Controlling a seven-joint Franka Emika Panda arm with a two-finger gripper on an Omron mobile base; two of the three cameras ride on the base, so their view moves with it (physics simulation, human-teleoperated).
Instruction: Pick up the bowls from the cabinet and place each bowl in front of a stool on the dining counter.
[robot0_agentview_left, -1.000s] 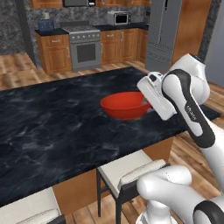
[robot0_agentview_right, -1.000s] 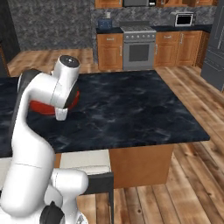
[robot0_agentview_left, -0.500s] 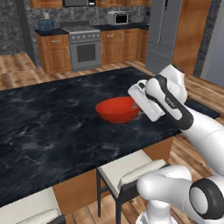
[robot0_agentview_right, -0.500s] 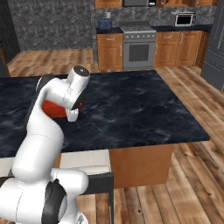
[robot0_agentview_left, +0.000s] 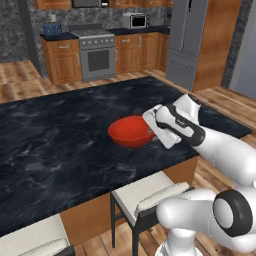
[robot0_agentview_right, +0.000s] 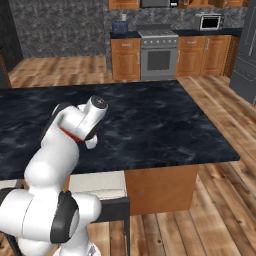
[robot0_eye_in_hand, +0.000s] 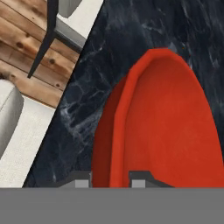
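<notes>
**Red bowl going down in front of a stool**

Left base view: the red bowl (robot0_agentview_left: 131, 131) sits low over the dining counter, near its front edge, above a stool (robot0_agentview_left: 150, 192).

Right base view: the arm hides most of the bowl.

Hand view: the tool (robot0_eye_in_hand: 111, 179) pinches the bowl's rim (robot0_eye_in_hand: 114, 131). It should let go only once the bowl rests flat, then lift straight up.
</notes>
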